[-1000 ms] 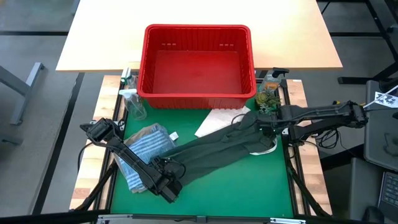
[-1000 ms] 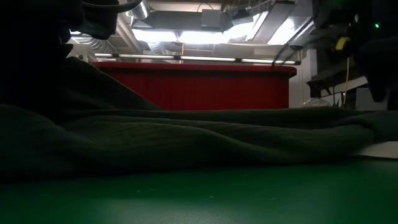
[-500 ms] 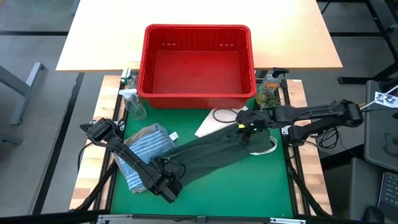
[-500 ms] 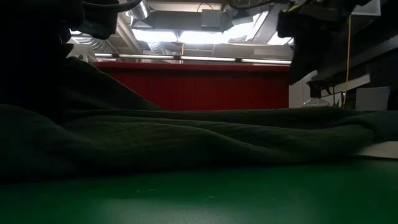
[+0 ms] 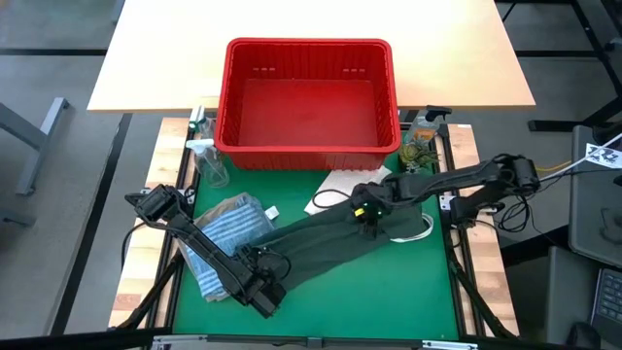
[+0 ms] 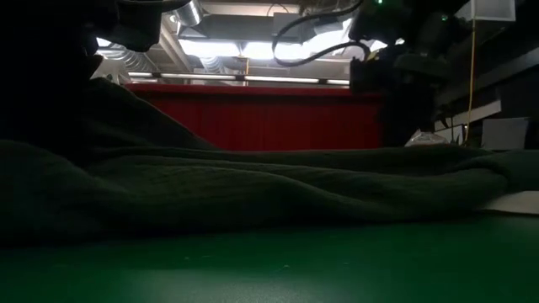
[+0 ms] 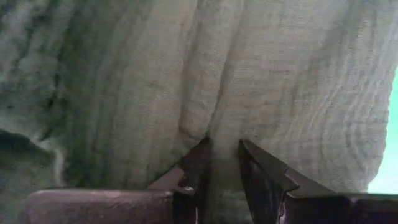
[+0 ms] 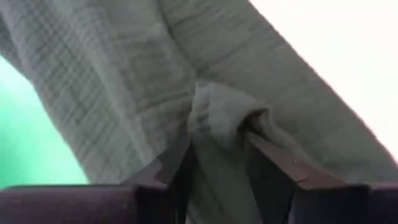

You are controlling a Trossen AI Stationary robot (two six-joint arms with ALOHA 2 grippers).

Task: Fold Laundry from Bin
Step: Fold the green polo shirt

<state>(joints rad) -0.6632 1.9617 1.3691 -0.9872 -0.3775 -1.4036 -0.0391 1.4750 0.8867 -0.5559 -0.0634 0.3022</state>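
Note:
A dark green garment point(image 5: 321, 238) lies stretched in a slant across the green mat, from the near left to the middle right. My left gripper point(image 5: 264, 288) is shut on its near left end, and my right gripper point(image 5: 364, 212) is part open at its right part. The low view shows the garment point(image 6: 253, 185) lying along the mat. A blue-white striped shirt point(image 5: 225, 233) lies bunched on the mat at the left, partly under my left arm. The red bin point(image 5: 307, 97) stands at the far edge of the mat and shows nothing inside. My left gripper pinches a raised fold of the green garment point(image 7: 208, 124) between its two fingers, coming steeply from above. The cloth around the fold lies on the mat. My right gripper is part open at a bunched lump of the green garment point(image 8: 217, 115), slanting down from the table's right. The cloth spreads out below the fingers toward the mat.
A white flat cloth point(image 5: 335, 187) lies near the bin's front wall, and a white piece point(image 5: 420, 229) peeks from under the garment at the right. A spray bottle point(image 5: 208, 160) and a bottle beside a small plant point(image 5: 420, 136) flank the bin.
My right gripper has gone toward the table's left and a little down, tipping more steeply downward, and has left the garment's right end where it was. That end has stayed at the right, so the garment spans as much of the mat as before. The left end has stayed put.

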